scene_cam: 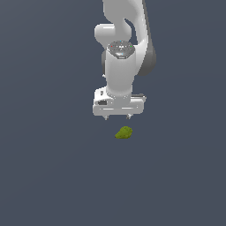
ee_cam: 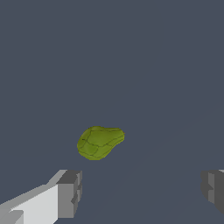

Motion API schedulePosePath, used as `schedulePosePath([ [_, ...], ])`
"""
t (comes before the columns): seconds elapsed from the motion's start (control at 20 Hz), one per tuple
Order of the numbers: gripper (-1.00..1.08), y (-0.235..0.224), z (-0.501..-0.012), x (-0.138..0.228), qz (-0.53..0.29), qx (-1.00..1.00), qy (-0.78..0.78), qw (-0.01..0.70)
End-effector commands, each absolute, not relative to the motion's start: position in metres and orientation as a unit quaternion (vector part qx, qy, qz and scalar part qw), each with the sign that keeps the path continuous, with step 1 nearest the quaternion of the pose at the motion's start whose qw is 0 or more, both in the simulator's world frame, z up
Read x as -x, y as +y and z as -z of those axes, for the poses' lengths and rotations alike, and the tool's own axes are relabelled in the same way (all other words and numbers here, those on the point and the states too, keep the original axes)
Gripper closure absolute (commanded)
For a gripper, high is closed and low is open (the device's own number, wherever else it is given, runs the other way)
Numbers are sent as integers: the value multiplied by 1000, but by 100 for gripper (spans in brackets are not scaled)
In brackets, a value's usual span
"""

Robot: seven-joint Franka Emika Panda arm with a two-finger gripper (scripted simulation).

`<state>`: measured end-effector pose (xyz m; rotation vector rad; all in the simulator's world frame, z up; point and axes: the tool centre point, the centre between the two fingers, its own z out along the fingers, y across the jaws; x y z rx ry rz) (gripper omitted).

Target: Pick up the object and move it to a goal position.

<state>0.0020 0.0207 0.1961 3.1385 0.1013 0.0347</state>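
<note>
The object [scene_cam: 124, 132] is a small olive-green lumpy pear-shaped item lying on the flat grey-blue floor. My white gripper [scene_cam: 117, 117] hangs above it and slightly behind, its two short fingertips spread wide apart and empty. In the wrist view the object [ee_cam: 99, 141] lies ahead of the gap between the fingers [ee_cam: 70, 192], apart from both. The gripper [ee_cam: 142, 190] holds nothing.
The white arm [scene_cam: 121, 48] rises behind the gripper toward the top of the exterior view. The plain grey-blue floor [scene_cam: 53, 167] surrounds the object, with no other things in view.
</note>
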Motion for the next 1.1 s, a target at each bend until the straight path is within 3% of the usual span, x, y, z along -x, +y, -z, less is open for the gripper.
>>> schedulePosePath([
  [0.0,-92,21,-196,-2,-11,-999,32,1],
  [1.05,-92,16,-182,5,10,-999,38,0],
])
